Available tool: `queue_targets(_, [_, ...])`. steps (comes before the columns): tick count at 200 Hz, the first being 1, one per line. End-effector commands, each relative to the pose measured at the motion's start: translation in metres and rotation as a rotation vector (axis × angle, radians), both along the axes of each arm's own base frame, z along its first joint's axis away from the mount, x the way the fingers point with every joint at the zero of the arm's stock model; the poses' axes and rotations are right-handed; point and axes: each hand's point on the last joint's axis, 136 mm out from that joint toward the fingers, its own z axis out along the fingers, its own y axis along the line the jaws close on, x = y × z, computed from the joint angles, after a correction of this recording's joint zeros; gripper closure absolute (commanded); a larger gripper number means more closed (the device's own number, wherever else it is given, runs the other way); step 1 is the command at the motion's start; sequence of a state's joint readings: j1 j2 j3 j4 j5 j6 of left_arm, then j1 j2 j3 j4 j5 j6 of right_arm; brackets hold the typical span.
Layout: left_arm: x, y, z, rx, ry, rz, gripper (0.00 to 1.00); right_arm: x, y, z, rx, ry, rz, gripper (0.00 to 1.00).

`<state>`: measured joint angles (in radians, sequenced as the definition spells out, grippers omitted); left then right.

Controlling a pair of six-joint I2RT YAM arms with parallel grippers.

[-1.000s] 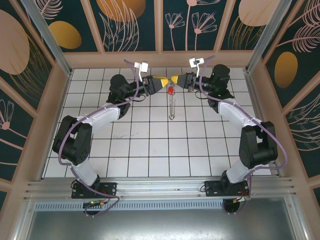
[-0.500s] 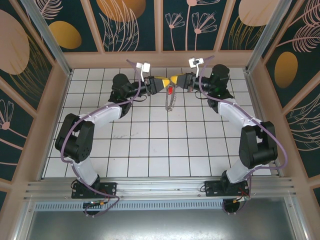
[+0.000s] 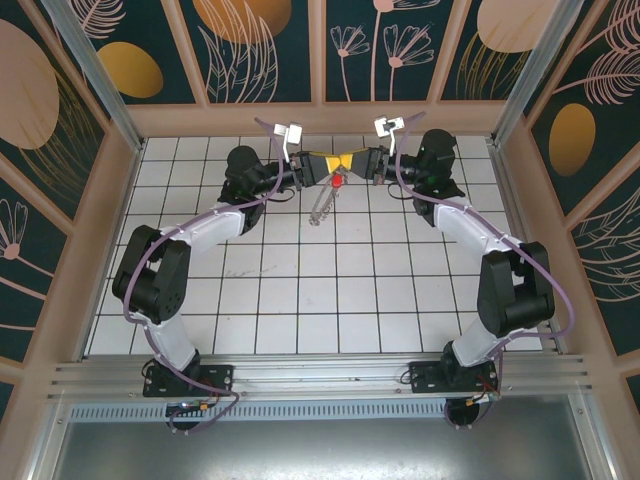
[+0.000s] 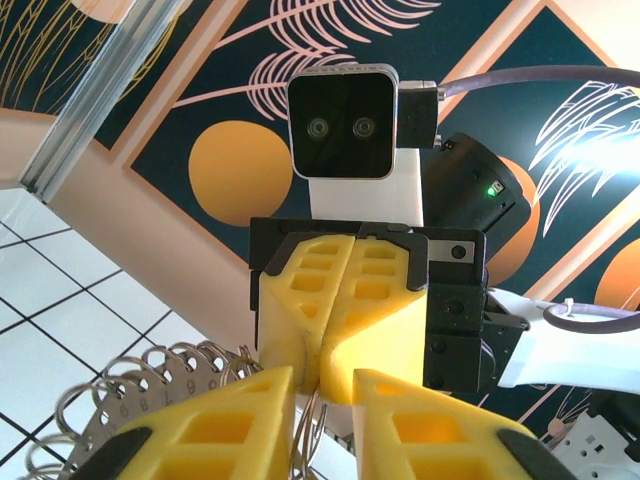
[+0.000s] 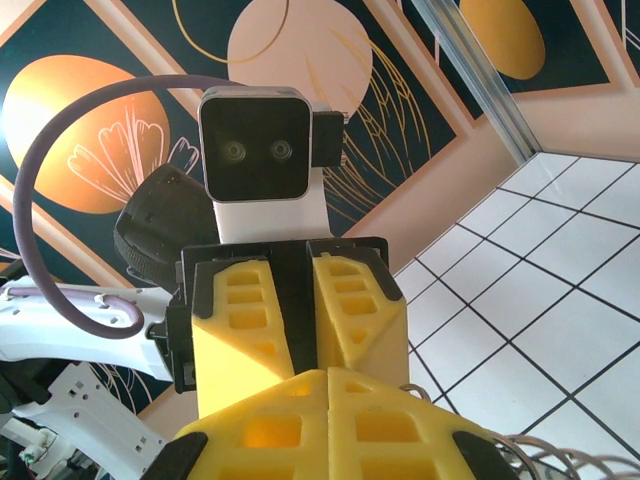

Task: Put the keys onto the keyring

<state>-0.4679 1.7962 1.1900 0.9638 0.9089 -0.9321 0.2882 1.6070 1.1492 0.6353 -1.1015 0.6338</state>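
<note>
Two grippers meet in the air over the far side of the table (image 3: pixel 300 300); threading looks not yet done.
The left gripper (image 3: pixel 322 167) has narrow jaws around the wire of the keyring (image 3: pixel 322 207), which dangles below it; I cannot tell if it grips. The red key (image 3: pixel 340 179) hangs between the two. The right gripper (image 3: pixel 358 161) is clenched, on what I cannot tell.

Bright even light, soft shadows, sharp

Robot lab cell is indicated. A tiled table (image 3: pixel 300 300) is boxed in by aluminium rail (image 3: pixel 300 372) and printed panels (image 3: pixel 250 50). Left arm (image 3: pixel 150 285) and right arm (image 3: pixel 515 285) are bolted at its edge.
</note>
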Motion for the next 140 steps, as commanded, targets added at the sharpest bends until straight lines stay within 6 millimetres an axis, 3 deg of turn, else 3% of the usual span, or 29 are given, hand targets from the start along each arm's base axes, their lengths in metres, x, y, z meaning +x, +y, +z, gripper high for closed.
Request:
queue_targets(1, [-0.006,-0.003,0.007,-0.007,-0.05,-0.019,0.82,-0.003,0.003,0.017,0.009,-0.076,0.027,1.0])
queue_targets(78, [-0.015,-0.011,0.005,0.006,-0.065,-0.061,0.89,-0.002,0.005,0.018,0.012,-0.073,0.026,1.0])
queue_targets(96, [-0.016,-0.014,0.003,0.013,-0.065,-0.072,1.0,-0.002,0.006,0.018,0.011,-0.073,0.028,1.0])
queue_targets(140, [-0.016,-0.015,0.003,0.009,-0.073,-0.061,1.0,0.0,0.006,0.022,0.014,-0.075,0.015,1.0])
